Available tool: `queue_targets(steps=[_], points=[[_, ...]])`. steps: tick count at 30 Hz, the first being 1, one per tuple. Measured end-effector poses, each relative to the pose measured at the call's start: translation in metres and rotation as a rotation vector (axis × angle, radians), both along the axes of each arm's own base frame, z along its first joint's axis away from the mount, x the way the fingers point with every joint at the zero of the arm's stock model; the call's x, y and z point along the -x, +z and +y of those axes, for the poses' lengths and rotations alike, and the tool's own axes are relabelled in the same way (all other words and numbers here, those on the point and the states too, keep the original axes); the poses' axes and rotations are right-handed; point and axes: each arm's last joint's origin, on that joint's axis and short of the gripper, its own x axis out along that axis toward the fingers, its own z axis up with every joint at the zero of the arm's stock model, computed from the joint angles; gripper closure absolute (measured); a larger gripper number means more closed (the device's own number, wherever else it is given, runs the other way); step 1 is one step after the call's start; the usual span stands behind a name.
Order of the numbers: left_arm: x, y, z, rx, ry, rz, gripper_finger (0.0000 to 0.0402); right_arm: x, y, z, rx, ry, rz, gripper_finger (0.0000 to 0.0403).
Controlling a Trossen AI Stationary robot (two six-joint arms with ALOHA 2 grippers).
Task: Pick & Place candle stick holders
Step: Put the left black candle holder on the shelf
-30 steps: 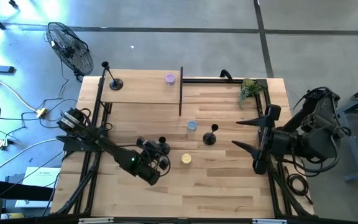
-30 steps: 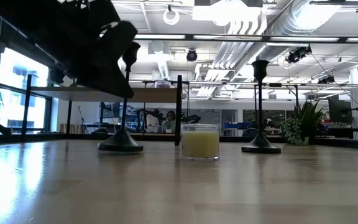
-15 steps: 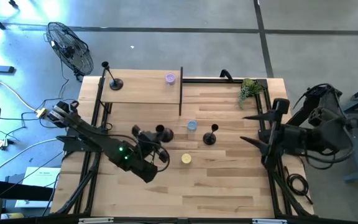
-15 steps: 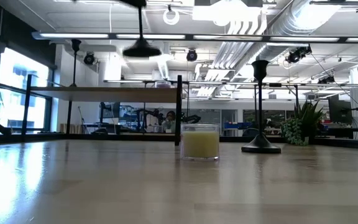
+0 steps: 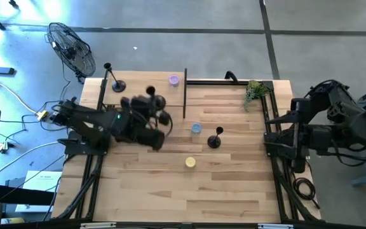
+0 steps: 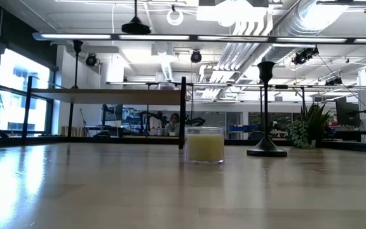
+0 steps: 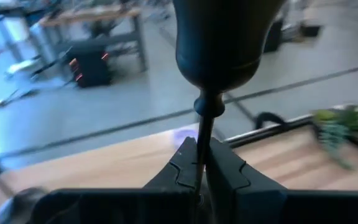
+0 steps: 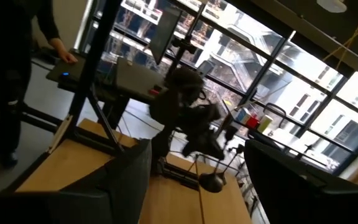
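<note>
One candle stick holder stands far left on the shelf | left gripper fingers hold the second holder in air | third holder waits mid-bench | right gripper fingers wide, waiting.

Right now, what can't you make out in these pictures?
Left wrist view: the left gripper, shut on a candle stick holder, hides its base.
Low view: the top edge cuts off that holder's stem.
High view: right gripper blends into the dark table frame.
</note>
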Motion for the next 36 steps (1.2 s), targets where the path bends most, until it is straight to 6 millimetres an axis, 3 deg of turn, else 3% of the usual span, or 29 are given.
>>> queue_targets(steps=[21, 26, 36], points=[[0.037, 0.016, 0.124, 0.138, 0.473, -0.029, 0.0397, 0.010, 0.003, -0.010, 0.035, -0.068, -0.009, 0.0151], [0.038, 0.012, 0.141, 0.196, 0.497, -0.009, 0.0397, 0.010, 0.003, -0.011, 0.054, -0.081, -0.008, 0.0151], [0.026, -0.019, 0.157, 0.252, 0.491, -0.021, 0.0397, 0.011, 0.000, -0.011, 0.091, -0.086, 0.011, 0.0151]])
